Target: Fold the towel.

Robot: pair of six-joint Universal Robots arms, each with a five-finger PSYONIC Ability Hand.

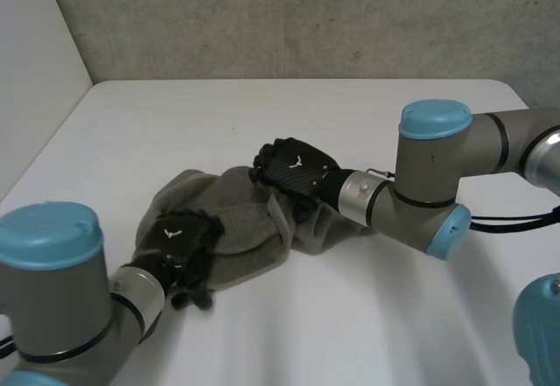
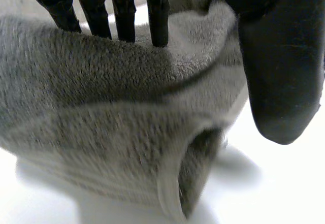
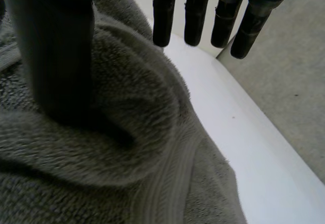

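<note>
A grey towel (image 1: 249, 228) lies bunched and partly folded over near the middle of the white table (image 1: 367, 325). My left hand (image 1: 181, 244) rests on the towel's near left end. In the left wrist view its straight fingers (image 2: 158, 16) touch the towel (image 2: 117, 107), and the thumb (image 2: 282, 71) stands clear beside a looped fold. My right hand (image 1: 294, 169) lies on the towel's far right part. Its thumb (image 3: 56, 56) presses into the towel (image 3: 132, 148), while its straight fingers (image 3: 164, 18) reach past the cloth's edge over the table (image 3: 238, 132). Neither hand grips the cloth.
A grey wall (image 1: 306, 18) runs behind the table's far edge, and a pale wall (image 1: 26, 80) stands at the left. Bare tabletop lies around the towel on all sides. My right arm (image 1: 437, 176) reaches in low across the table's right half.
</note>
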